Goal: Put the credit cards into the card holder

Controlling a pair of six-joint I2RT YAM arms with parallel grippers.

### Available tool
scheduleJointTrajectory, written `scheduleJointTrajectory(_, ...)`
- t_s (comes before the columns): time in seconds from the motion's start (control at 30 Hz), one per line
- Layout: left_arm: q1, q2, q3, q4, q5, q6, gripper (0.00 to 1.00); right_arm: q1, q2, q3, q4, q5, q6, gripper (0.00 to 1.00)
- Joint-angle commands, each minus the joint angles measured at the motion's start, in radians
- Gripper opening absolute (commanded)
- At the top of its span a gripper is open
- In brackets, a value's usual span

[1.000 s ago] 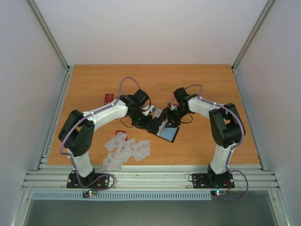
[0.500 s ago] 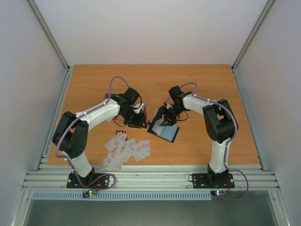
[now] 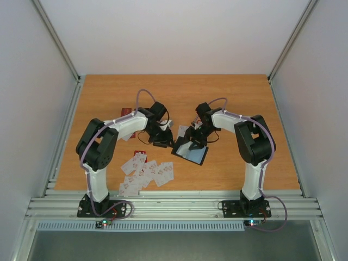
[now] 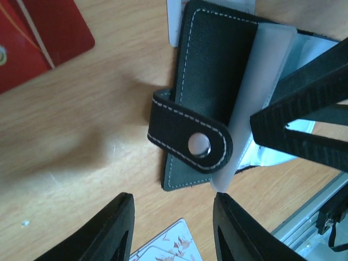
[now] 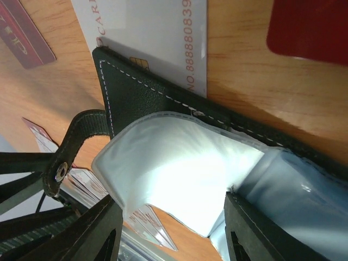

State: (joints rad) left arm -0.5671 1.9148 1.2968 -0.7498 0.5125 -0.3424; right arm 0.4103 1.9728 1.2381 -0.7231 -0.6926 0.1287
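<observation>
The card holder (image 3: 193, 156) lies open mid-table, black with a snap strap (image 4: 198, 144) and pale bluish sleeves (image 5: 179, 174). My left gripper (image 4: 174, 228) hovers just left of it, open, with nothing between its fingers. Below it lies a white card with red marks (image 4: 169, 248). My right gripper (image 5: 176, 231) is open over the holder, its fingers either side of a curled-up sleeve page. A white numbered card (image 5: 157, 32) pokes out from under the holder's far edge. Several white credit cards (image 3: 145, 173) lie fanned near the front left.
Red cards lie on the wood around the holder (image 4: 38, 32), (image 5: 310, 24), (image 5: 22, 32). One of them lies at the back left (image 3: 126, 112). The table's metal front rail (image 3: 174, 204) runs just in front of the card pile.
My left gripper has drawn back leftward from the card holder and its jaws have spread wider. The right gripper stays over the holder, shifted slightly.
</observation>
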Motion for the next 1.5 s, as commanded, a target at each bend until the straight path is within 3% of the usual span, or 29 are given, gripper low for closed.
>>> scheduleJointTrajectory(0.0, -0.007, 0.038, 0.04, 0.04, 0.034, 0.02, 0.42, 0.008, -0.008, -0.026, -0.061, 0.07, -0.034, 0.52)
scheduleJointTrajectory(0.27, -0.098, 0.063, 0.021, 0.072, 0.089, 0.013, 0.4, 0.007, -0.063, -0.069, -0.124, 0.137, -0.099, 0.53)
scheduleJointTrajectory(0.5, -0.151, -0.013, -0.066, 0.122, 0.14, -0.034, 0.39, 0.006, -0.135, -0.099, -0.195, 0.215, -0.186, 0.56)
scheduleJointTrajectory(0.97, -0.151, -0.351, -0.196, -0.069, -0.181, -0.072, 0.45, 0.008, -0.202, -0.091, -0.162, 0.028, -0.222, 0.59)
scheduleJointTrajectory(1.27, -0.134, -0.557, -0.323, -0.22, -0.386, -0.197, 0.45, 0.02, -0.181, -0.103, -0.065, -0.083, -0.203, 0.57)
scheduleJointTrajectory(1.47, -0.055, -0.611, -0.375, -0.295, -0.41, -0.212, 0.53, 0.044, -0.154, -0.133, 0.054, -0.168, -0.152, 0.56)
